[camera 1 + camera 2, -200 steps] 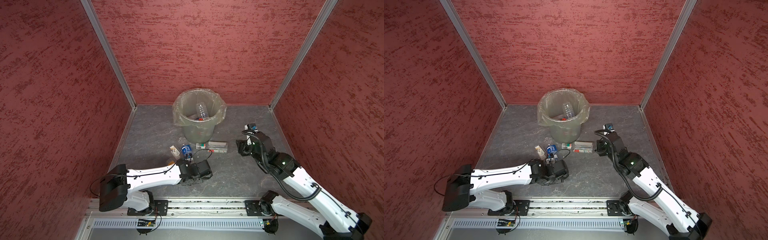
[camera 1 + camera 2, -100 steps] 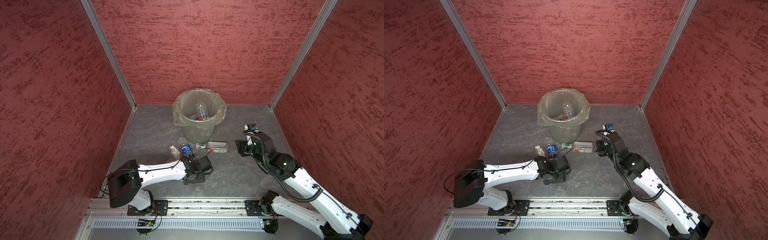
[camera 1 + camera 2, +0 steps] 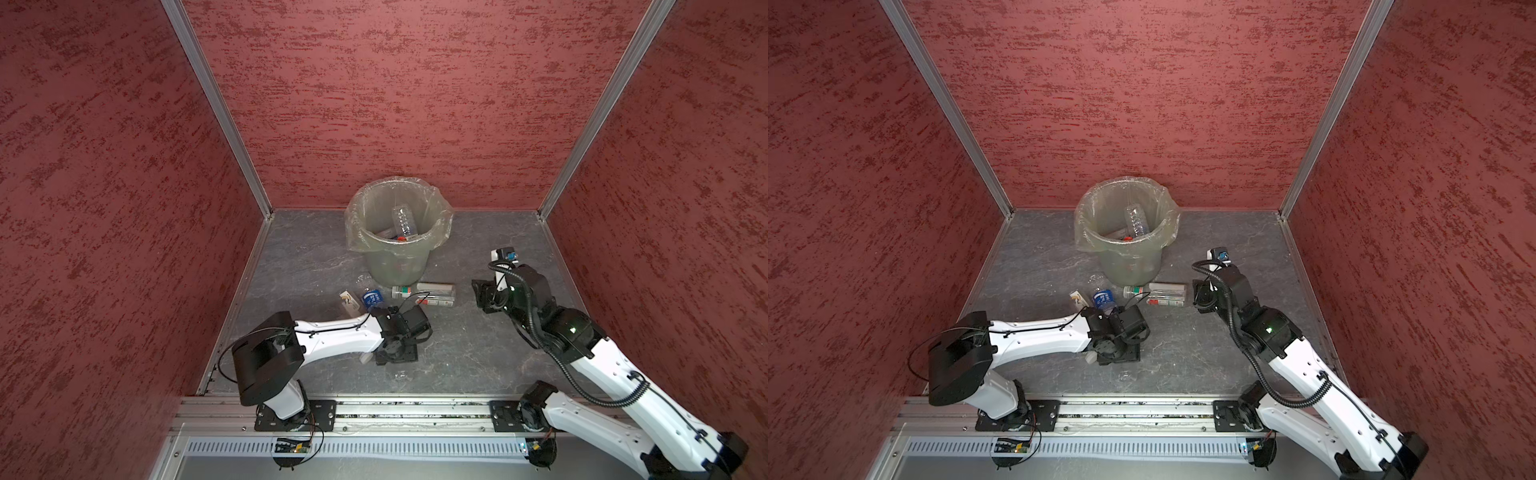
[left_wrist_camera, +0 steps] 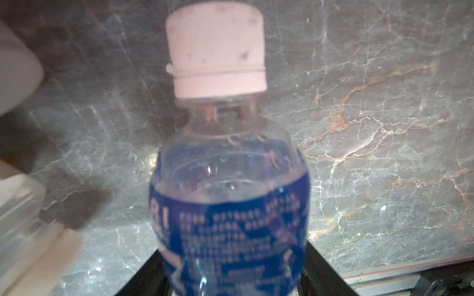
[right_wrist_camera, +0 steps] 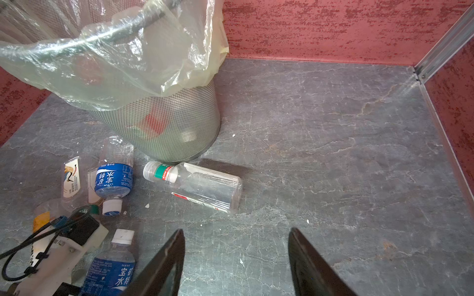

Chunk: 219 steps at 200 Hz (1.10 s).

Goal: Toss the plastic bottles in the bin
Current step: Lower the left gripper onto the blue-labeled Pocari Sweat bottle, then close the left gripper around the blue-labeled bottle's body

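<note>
Your left gripper [image 3: 397, 353] is open around the blue-labelled bottle [image 4: 230, 217], well short of the bin [image 3: 395, 262]. The blurred view hides any contact, so a shallow hold could drop it on lifting. Your right gripper [image 5: 236, 230] hangs parted and empty near the green-banded bottle [image 5: 202, 187].

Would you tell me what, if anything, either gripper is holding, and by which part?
The left gripper holds nothing yet, being open around a blue-labelled bottle; the right gripper is open and empty.
</note>
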{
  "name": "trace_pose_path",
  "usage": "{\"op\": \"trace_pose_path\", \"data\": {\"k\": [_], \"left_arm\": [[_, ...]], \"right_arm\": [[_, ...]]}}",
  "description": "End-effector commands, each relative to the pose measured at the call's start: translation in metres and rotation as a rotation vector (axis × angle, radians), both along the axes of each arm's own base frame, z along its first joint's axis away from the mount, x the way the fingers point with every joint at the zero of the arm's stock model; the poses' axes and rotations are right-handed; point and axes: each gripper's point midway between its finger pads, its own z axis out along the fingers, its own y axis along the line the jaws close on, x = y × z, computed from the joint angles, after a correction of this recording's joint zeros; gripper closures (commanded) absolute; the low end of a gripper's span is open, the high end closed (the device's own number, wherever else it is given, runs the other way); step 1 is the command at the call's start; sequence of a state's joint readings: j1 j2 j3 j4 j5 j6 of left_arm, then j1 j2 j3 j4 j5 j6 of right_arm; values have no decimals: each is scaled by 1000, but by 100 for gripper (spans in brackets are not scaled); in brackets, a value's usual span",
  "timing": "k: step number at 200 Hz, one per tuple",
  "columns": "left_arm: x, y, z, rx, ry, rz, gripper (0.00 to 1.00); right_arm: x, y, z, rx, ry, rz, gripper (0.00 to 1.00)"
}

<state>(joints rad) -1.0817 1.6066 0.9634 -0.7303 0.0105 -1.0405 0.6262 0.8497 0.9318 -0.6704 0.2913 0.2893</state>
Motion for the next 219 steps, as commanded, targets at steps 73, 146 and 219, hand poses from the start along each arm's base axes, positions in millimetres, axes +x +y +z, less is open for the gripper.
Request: {"op": "trace_pose_path", "data": {"k": [73,146,219], "left_arm": [[7,-9,-9,42,24,-70,30],[7,-8,-21,70,54,-94,38],[8,-6,-10,89,-10,-132,50]], "right_arm": [[-1,0,6,40,-22,-1,35],[-2,2,5,42,-17,9,38],[-3,3,5,49,-16,16,39]]}}
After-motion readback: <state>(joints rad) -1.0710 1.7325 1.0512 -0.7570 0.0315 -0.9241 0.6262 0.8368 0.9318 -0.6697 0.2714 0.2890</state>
